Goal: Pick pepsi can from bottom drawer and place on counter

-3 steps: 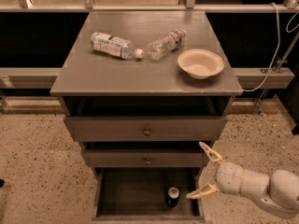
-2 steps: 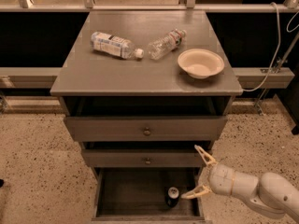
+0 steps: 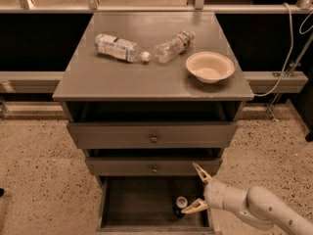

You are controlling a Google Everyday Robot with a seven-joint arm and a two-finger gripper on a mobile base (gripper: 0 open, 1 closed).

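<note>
Leftward and lower is where the hand (image 3: 189, 188) has gone since the earlier frames, closing on the pepsi can (image 3: 181, 205). That can stands upright on the floor of the open bottom drawer (image 3: 137, 202), toward 5 o'clock of it, near the front and the right wall.

Spread wide and holding nothing, the hand sits at 3 o'clock of the can. Its lower finger is just beside the can's top; whether they touch, I cannot tell.

By my reading the reach is nearly done and the grasp not yet made. Next, the fingers must straddle the can, then close.

At 12 o'clock the middle drawer (image 3: 154, 166) juts close above the upper finger, so room is tight. On the tabletop (image 3: 122, 80) lie two water bottles (image 3: 120, 48) and a bowl (image 3: 209, 66).
</note>
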